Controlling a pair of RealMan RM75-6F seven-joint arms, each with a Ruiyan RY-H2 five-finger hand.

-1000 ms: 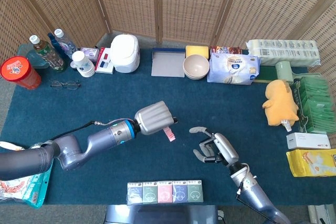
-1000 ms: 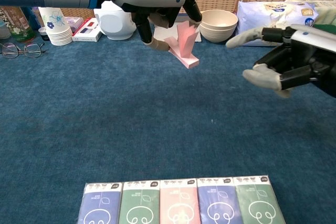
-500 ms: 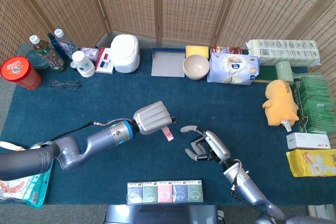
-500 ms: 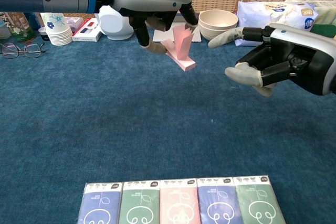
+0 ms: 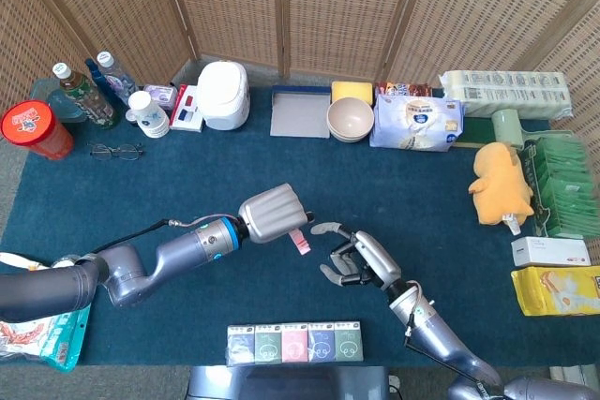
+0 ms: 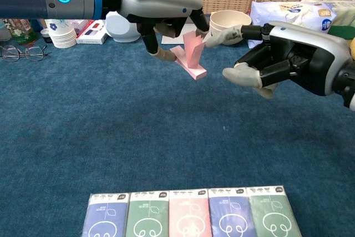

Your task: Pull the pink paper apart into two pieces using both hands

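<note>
Hanging from left hand [image 6: 161,4], pink paper [image 6: 191,54] nears right hand [image 6: 272,59].

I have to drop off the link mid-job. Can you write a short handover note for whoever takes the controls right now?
Left hand: holds the pink paper up above the blue table cloth, near the middle of the table.
Right hand: open, holding nothing, fingers spread and pointing at the paper; one fingertip is right at its edge, contact unclear.
Done: paper lifted and presented, in one piece.
Left: grip the free side with the right hand, then pull the two hands apart to tear it.
</note>
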